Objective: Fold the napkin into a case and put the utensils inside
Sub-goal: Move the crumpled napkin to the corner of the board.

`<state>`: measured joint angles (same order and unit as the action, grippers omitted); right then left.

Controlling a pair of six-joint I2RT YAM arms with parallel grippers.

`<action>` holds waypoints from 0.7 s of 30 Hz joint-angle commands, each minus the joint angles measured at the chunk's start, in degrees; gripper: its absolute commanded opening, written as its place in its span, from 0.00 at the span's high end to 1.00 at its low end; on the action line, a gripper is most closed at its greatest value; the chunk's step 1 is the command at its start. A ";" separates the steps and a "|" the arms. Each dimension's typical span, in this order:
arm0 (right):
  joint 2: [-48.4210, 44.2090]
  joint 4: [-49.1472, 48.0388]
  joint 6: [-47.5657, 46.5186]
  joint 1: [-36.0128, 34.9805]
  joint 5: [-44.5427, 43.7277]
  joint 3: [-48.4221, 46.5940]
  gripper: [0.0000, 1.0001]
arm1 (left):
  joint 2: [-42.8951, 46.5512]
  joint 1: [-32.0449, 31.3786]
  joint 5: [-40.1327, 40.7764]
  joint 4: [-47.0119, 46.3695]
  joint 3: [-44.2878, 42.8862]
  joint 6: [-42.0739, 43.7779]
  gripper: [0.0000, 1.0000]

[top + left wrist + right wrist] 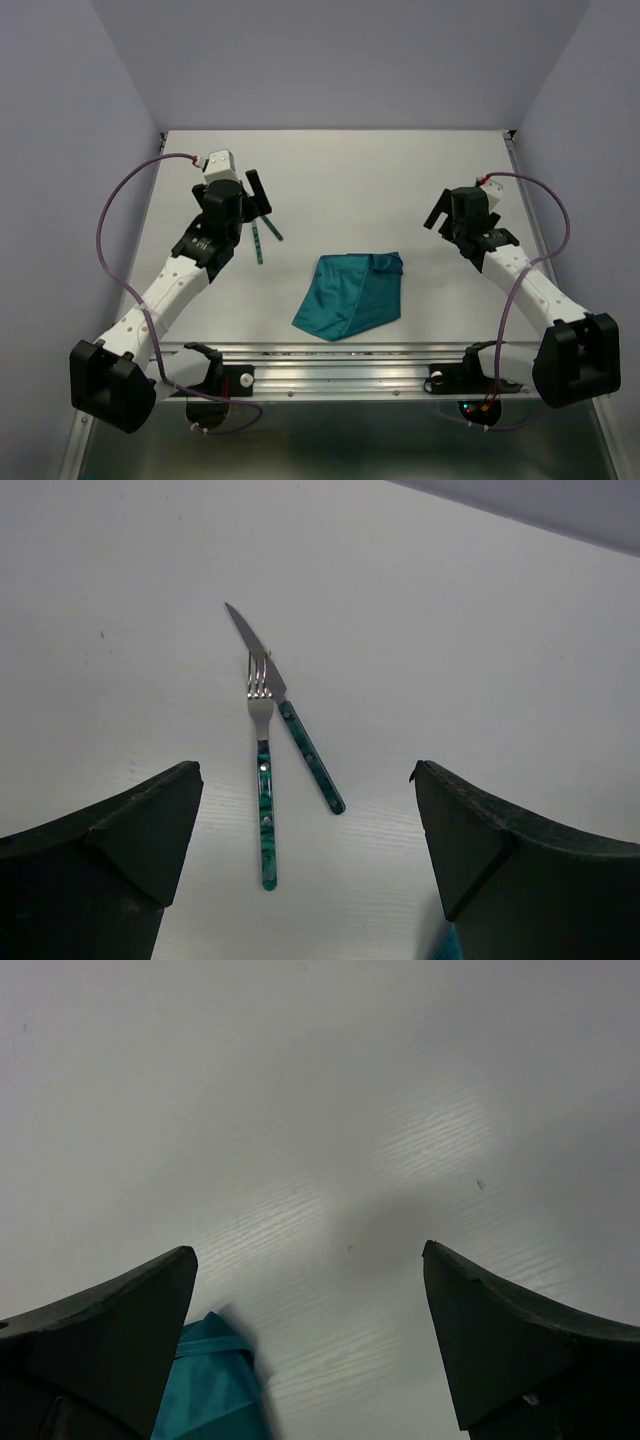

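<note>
Lavender walls (80, 80) enclose a white table (330, 170); a metal rail (340, 362) runs along its near edge, between the two arm bases.

Napkin (350, 295): teal cloth lying near the middle of the table, close to the rail. It lies in an uneven four-sided shape, broad at both its far end and its near end. One fold stands raised along the right part. Nothing touches it. One corner shows at the lower left of the right wrist view (210, 1385).

Utensils: a fork (263, 770) and a knife (290, 720) lie flat on the table left of the napkin and apart from it. Both have teal handles and silver heads. The fork tines cross the knife blade, and the handles spread apart toward the left arm.

Left gripper (305, 768): jaws wide apart, holding nothing, raised over the utensils, which lie between the fingers in the wrist view.

Right gripper (309, 1248): jaws wide apart, holding nothing, over bare table to the right of the napkin.
</note>
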<state>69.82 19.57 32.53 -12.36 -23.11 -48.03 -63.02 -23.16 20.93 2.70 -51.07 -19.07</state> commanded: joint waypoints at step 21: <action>0.75 -6.65 -0.72 -13.55 12.22 5.67 0.00 | -6.32 -6.63 -12.75 -0.94 4.83 -9.14 0.02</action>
<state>68.42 15.25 30.26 -20.38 -11.79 -43.11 -71.33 -27.44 9.82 2.83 -47.94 -26.57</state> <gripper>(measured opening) 0.998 0.985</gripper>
